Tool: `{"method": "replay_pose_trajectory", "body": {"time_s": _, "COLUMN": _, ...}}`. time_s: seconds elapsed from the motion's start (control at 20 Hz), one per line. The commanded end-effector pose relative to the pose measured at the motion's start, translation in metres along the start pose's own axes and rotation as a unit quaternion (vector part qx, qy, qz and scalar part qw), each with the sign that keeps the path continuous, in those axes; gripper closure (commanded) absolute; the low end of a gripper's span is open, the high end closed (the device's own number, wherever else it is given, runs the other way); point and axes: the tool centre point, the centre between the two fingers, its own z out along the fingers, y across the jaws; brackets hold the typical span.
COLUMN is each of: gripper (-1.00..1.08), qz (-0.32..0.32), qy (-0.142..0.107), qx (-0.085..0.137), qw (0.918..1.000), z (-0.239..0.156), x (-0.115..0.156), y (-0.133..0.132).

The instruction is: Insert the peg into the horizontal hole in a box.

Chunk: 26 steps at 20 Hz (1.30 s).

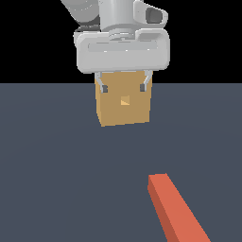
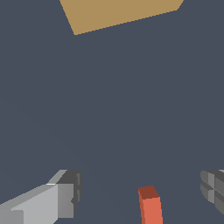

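The peg [image 1: 176, 208] lies flat on the floor [image 1: 56, 179], well apart from the box [image 1: 124, 111], its orange-red end pointing roughly toward the hole [image 1: 125, 100]. The gripper [image 1: 123, 88] hangs above with fingers [image 2: 65, 194] spread apart and empty. Grasping, aligning and inserting all appear left to do.

- Flat, even simulator light in both views; no glare or bright spots anywhere.
- The peg [image 1: 177, 208] is paler on top and darker on its side face (so light falls mostly from above).
- No cast shadows on the grey floor [image 1: 56, 179].
- Edges look slightly soft and pixelated; no lens distortion.
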Motion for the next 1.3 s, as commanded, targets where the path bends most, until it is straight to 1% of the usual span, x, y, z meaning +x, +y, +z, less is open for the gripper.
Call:
{"method": "replay_pose_trajectory", "body": {"time_s": 0.0, "gripper": -0.92, "qz": 0.000, "qy": 0.000, "qx": 0.000, "qw": 1.0000, "z": 0.000, "x": 0.000, "y": 0.000}}
{"method": "replay_pose_trajectory", "body": {"time_s": 0.3, "gripper": -0.92, "qz": -0.002, "qy": 0.000, "qx": 0.001, "qw": 1.0000, "z": 0.004, "x": -0.011, "y": 0.002}}
{"method": "replay_pose_trajectory", "body": {"time_s": 0.55, "gripper": -0.92, "qz": -0.007, "qy": 0.000, "qx": 0.002, "qw": 1.0000, "z": 0.015, "x": -0.037, "y": 0.007}}
{"method": "replay_pose_trajectory", "body": {"time_s": 0.8, "gripper": -0.92, "qz": -0.015, "qy": -0.001, "qx": 0.005, "qw": 0.9999, "z": 0.031, "x": -0.078, "y": 0.015}}
{"method": "replay_pose_trajectory", "body": {"time_s": 1.25, "gripper": -0.92, "qz": -0.033, "qy": -0.001, "qx": 0.011, "qw": 0.9994, "z": 0.066, "x": -0.165, "y": 0.036}}
